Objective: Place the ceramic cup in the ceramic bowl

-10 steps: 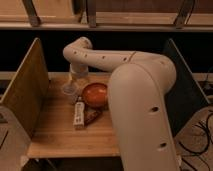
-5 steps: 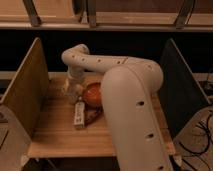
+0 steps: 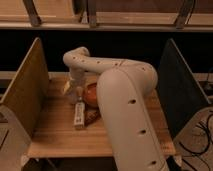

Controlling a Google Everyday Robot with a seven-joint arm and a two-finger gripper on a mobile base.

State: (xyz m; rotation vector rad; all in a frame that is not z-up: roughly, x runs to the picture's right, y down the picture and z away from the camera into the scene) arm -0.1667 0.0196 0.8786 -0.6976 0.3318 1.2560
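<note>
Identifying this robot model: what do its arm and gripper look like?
The arm is a thick, smooth, cream-white tube with rounded joints and small dark dots along its shell. The gripper, just left of the orange bowl, looks equally pale.

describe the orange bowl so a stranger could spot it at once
On the wooden table, look just left of the big white arm, right of the gripper. The ceramic bowl is the round orange dish, unlike the long white box and brown packet in front.
</note>
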